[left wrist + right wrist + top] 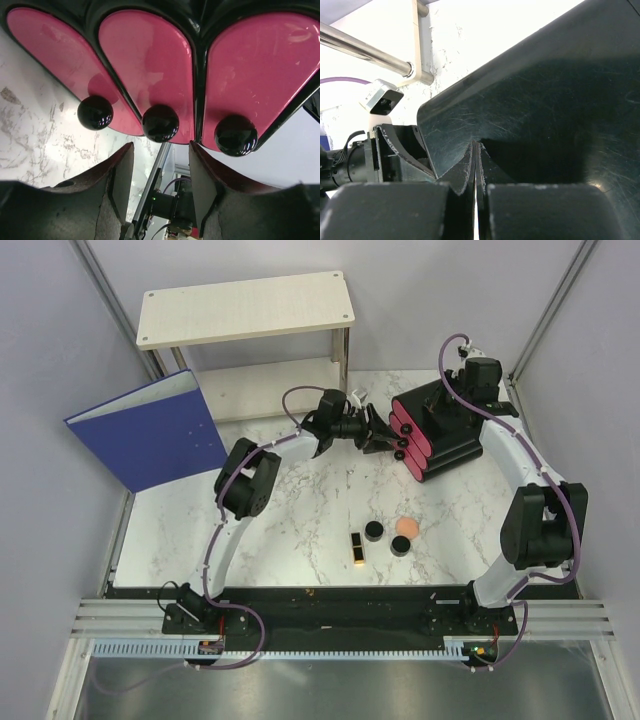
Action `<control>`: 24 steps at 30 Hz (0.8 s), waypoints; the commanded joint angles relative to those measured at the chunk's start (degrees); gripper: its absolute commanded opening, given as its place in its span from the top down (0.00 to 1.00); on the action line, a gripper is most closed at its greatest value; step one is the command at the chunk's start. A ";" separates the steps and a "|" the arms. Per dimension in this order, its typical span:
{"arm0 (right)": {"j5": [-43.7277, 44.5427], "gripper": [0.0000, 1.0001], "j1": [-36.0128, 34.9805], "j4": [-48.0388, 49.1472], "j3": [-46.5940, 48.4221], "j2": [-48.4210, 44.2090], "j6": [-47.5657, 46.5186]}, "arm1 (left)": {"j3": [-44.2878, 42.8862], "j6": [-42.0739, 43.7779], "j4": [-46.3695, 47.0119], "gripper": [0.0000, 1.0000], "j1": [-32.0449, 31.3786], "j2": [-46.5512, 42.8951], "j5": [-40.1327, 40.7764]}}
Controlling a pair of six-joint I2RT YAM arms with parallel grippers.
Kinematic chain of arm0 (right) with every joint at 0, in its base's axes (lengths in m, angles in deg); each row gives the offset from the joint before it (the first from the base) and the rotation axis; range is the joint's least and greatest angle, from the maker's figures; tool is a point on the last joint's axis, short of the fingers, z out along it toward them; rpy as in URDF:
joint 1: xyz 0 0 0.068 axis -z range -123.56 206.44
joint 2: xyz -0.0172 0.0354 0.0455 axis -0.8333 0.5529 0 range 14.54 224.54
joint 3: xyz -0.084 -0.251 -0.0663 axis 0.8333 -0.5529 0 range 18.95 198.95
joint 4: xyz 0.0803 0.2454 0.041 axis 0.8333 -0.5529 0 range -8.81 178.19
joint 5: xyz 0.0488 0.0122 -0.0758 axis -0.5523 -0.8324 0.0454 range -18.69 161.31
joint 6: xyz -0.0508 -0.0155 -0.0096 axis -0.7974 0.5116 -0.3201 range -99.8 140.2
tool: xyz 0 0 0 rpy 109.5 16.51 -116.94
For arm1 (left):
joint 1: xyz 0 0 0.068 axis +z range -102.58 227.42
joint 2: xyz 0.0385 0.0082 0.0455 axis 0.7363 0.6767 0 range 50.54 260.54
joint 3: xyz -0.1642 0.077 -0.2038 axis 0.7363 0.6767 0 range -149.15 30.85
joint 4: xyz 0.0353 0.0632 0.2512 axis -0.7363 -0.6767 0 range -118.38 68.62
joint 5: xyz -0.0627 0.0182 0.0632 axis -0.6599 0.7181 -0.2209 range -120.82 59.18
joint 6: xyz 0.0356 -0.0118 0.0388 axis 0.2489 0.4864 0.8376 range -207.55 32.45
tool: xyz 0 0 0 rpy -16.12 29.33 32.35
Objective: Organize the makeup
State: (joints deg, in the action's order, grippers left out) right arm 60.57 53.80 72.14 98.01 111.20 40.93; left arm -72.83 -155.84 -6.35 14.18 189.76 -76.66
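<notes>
At upper centre of the overhead frame, the left gripper (161, 150) is hanging released, jaws spread just short of the middle round black knob (160, 122) on the glossy pink drawers (150, 65). At lower centre, the black-and-gold lipstick (357, 548), a round black jar (374, 531), a second round black jar (401, 545) and the round peach puff (406, 527) are lying on the white marble table (300, 530), well apart from the drawers. At upper right, the right gripper (476, 150) is shut on nothing, its tips against the top of the black plastic organizer box (445, 435). The likely trouble is the jaws closing off-centre and slipping off the slick knob, or a hard pull dragging the box away from the right gripper.
</notes>
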 commanded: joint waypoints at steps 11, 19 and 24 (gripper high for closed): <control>2.74 1.00 1.58 -24.11 -5.59 6.70 -4.82 | -11.20 -2.11 -0.70 0.49 -2.54 5.54 3.66; 2.66 1.00 2.11 -24.73 -4.71 6.87 -4.91 | -11.46 -2.90 0.09 0.60 -4.03 6.15 2.95; 2.57 1.00 2.19 -24.64 -4.71 6.96 -4.65 | -10.93 -2.72 0.09 0.71 -4.30 6.33 1.99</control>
State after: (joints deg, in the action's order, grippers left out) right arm 59.11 55.49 70.52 98.93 111.39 39.65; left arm -81.71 -156.87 -8.45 12.59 195.35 -73.85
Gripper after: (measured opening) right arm 0.006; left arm 0.395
